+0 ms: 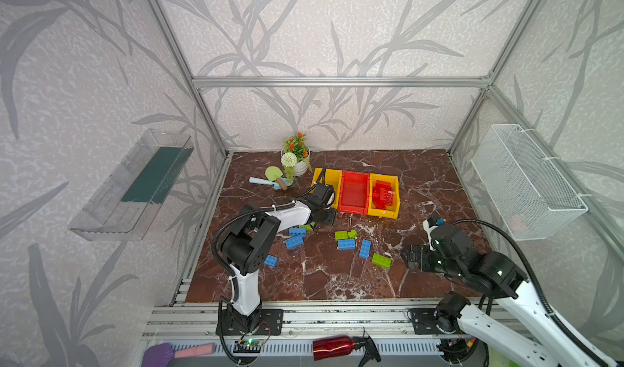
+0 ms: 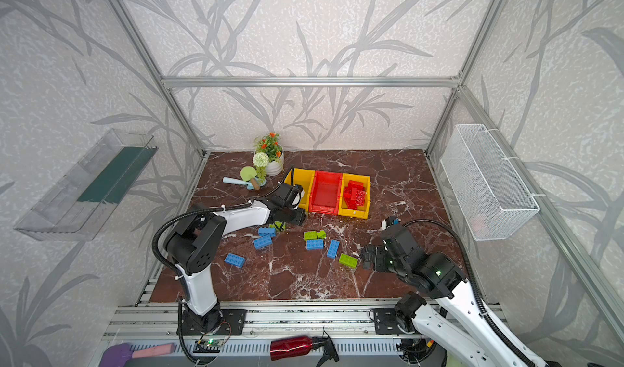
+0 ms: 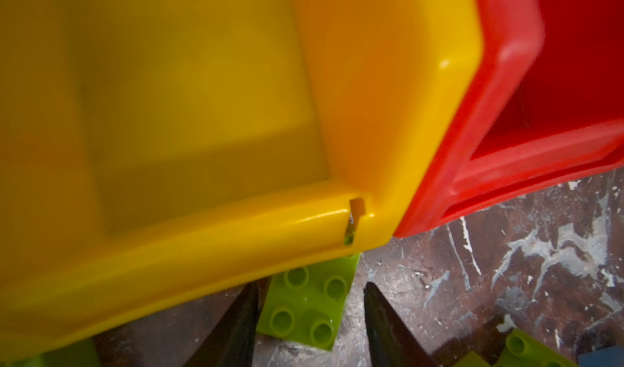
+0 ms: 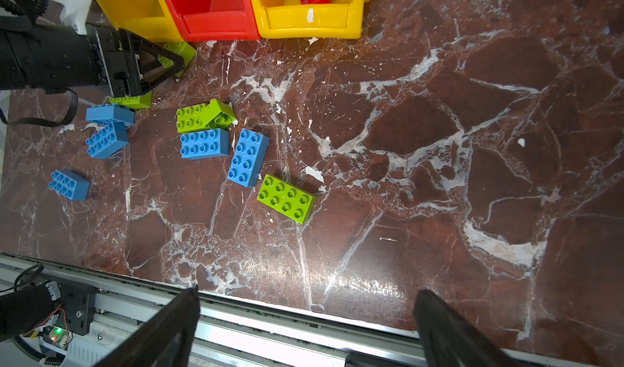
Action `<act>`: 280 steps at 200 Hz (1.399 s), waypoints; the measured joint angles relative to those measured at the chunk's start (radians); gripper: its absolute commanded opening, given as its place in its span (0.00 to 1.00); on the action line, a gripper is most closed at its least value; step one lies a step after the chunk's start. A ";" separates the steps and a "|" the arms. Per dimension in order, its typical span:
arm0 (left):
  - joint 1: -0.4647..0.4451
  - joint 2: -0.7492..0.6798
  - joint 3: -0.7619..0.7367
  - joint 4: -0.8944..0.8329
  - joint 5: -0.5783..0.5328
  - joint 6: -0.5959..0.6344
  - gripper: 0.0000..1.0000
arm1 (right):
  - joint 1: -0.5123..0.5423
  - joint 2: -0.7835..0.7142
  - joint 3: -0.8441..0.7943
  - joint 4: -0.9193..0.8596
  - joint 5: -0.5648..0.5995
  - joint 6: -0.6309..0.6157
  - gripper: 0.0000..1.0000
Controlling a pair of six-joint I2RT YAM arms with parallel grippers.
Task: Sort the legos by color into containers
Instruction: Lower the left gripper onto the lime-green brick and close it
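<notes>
Red-brown marble tabletop (image 1: 337,281), legos (image 1: 346,244) scattered; leaf-print walls (image 1: 337,28); aluminium frame (image 1: 337,82).

Your left arm is stretched forward, your right arm tucked back.
Your left gripper (image 1: 310,225) sits mid-frame with its jaws narrowly parted; your right gripper (image 1: 410,257), at lower right, has its jaws spread wide.

You have a tabletop (image 1: 337,281) in a dark red-brown marble pattern with white veins. On your list: 2 yellow bins (image 1: 383,211); 1 red bin (image 1: 354,210) between them; red legos (image 1: 383,193) in 1 yellow bin; 5 blue legos (image 1: 346,244) on the marble; lime green legos (image 1: 381,260), at least 4 you can count. Your walls (image 1: 337,28) are pale grey with a darker grey leaf print. Your basket (image 1: 526,179) is white mesh; your spray bottle (image 1: 332,347) is metallic red.
</notes>
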State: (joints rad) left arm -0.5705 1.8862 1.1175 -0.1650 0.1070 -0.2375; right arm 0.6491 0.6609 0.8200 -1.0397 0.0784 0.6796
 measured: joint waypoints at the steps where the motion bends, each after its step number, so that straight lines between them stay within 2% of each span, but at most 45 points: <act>1: 0.000 0.000 0.000 0.000 0.000 0.000 0.51 | 0.000 0.000 0.000 0.000 0.000 0.000 0.99; 73: -0.024 0.001 0.013 -0.045 -0.028 0.000 0.50 | 0.000 -0.026 0.000 -0.004 0.005 0.000 0.99; 94: -0.031 0.004 0.020 -0.050 -0.039 0.000 0.43 | 0.000 -0.027 0.000 -0.005 0.010 0.000 0.99; 149: -0.037 0.039 0.063 -0.060 -0.057 0.002 0.35 | 0.000 -0.029 0.000 -0.006 0.011 0.000 0.99; 177: -0.040 0.041 0.070 -0.071 -0.065 0.002 0.25 | 0.000 -0.042 0.000 -0.013 0.015 0.000 0.99; 219: -0.071 0.038 0.068 -0.084 -0.094 -0.009 0.22 | 0.000 -0.055 0.000 -0.017 0.018 0.000 0.99; 280: -0.163 -0.008 0.019 -0.118 -0.156 -0.051 0.19 | 0.000 -0.077 -0.002 -0.018 0.017 0.000 0.99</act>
State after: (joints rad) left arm -0.7334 1.8782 1.1366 -0.2832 -0.0490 -0.2882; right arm 0.6491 0.5835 0.8177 -1.0576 0.0956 0.6796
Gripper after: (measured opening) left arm 0.323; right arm 0.991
